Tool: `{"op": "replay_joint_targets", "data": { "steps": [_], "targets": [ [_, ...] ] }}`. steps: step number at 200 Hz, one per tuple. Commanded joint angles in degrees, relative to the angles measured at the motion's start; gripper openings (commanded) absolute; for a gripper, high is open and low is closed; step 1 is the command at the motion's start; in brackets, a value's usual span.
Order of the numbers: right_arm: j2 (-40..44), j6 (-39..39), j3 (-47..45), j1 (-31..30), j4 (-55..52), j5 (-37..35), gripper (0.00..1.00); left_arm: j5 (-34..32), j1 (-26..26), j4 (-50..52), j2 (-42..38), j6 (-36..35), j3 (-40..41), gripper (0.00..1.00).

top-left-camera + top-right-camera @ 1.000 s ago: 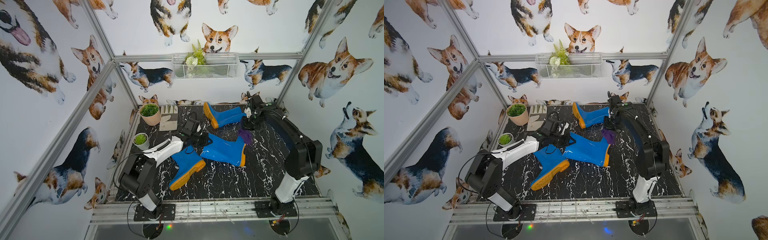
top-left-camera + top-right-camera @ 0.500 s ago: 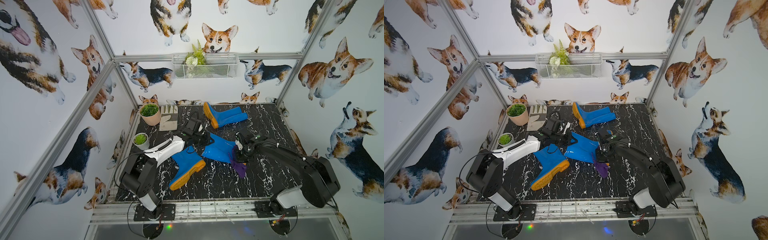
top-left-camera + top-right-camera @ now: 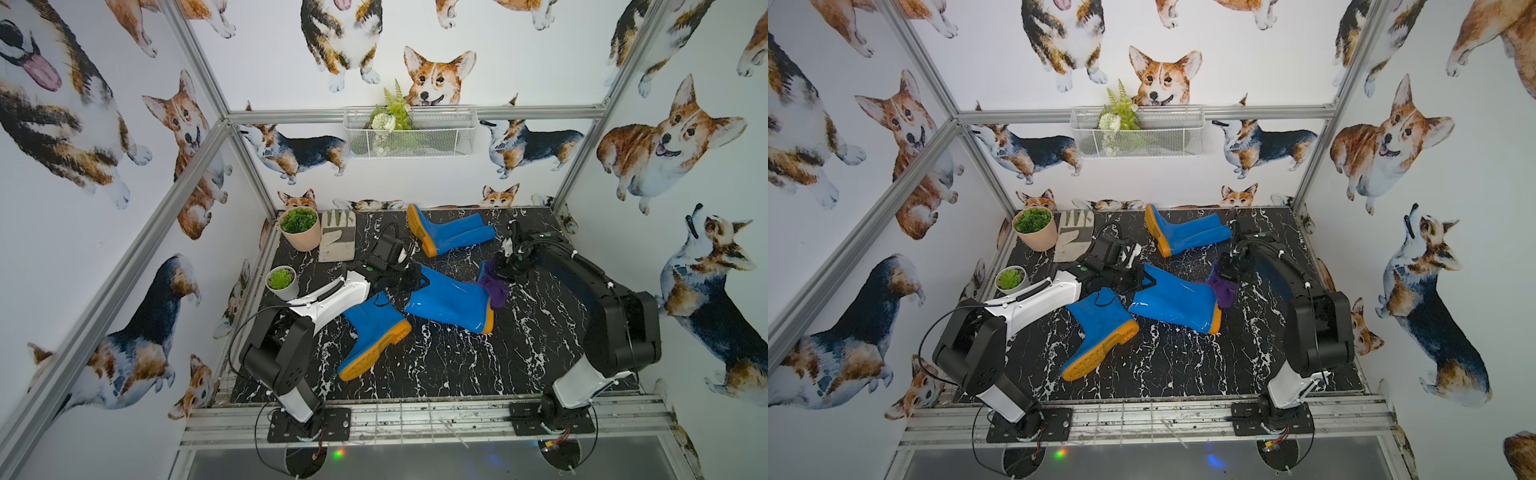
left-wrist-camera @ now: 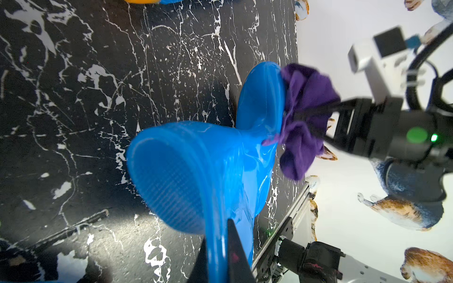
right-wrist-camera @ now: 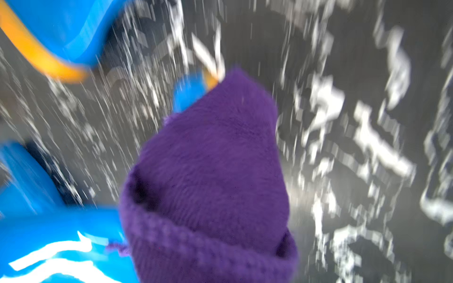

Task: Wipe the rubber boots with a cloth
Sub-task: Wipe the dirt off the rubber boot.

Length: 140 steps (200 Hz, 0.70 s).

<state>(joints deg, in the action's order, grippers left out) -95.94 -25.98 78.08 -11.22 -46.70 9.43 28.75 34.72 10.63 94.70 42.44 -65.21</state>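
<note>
You had the middle boot [image 3: 449, 301] lying on its side on the black marble bench [image 3: 457, 374], and I place all other things from this boot. Your left gripper [image 4: 218, 254] was at its shaft opening, with the rim of the shaft pinched tightly between the two fingers. Your right gripper [image 4: 310, 122] was at the opposite end, by the foot of the boot, and it was clamped on the cloth [image 3: 494, 286]. The purple cloth was bunched at the jaws and touched the blue upper of the foot, just beside the orange sole. The right wrist view was blurred, and there the cloth covered the fingers. A second boot [image 3: 374, 332] lay just beside the shaft of the middle boot, on the side toward the arm bases; I could not tell if the two touched. A third boot [image 3: 449, 235] lay on the far side of the middle boot, toward the back wall, apart from it. Past the shaft end, beyond your left gripper, were a pale work glove [image 3: 338, 235], a large plant pot [image 3: 300, 239] and a small plant pot [image 3: 282, 286].
</note>
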Motion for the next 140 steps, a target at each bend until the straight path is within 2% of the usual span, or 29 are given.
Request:
{"op": "replay_joint_targets", "data": {
  "steps": [1,26,49,66,74,86,101,115,140],
  "targets": [
    [0.9,0.6,0.2,-1.2,-1.3,3.3,0.00,0.2,0.1,0.5,0.0,-0.1,-0.5,0.00],
    [4.8,-2.9,-8.6,-8.4,0.8,2.6,0.00,1.1,0.1,-0.5,2.2,0.6,-1.5,0.00],
    [10.3,-10.4,-19.0,-19.0,5.1,3.7,0.00,2.2,0.1,0.4,3.5,0.3,-3.2,0.00],
    [13.3,-12.4,-21.2,-22.9,5.8,3.8,0.00,2.8,0.1,3.2,4.2,-0.9,-5.2,0.00],
    [14.0,-11.5,-20.6,-22.6,5.0,2.9,0.00,3.0,0.1,4.6,4.6,-1.6,-6.1,0.00],
    [13.9,-8.2,-17.8,-19.0,2.5,1.1,0.00,3.2,0.2,6.4,5.0,-2.6,-7.3,0.00],
    [11.1,-4.5,-12.6,-10.3,0.1,2.7,0.00,3.0,0.1,7.3,4.8,-2.9,-7.9,0.00],
    [7.7,-2.4,-7.2,-5.3,-1.6,2.8,0.00,2.9,0.1,7.7,4.5,-3.0,-7.9,0.00],
    [2.0,-1.4,1.0,-3.8,-3.9,2.1,0.00,1.4,0.1,8.3,3.6,-2.7,-7.6,0.00]
  ]
}}
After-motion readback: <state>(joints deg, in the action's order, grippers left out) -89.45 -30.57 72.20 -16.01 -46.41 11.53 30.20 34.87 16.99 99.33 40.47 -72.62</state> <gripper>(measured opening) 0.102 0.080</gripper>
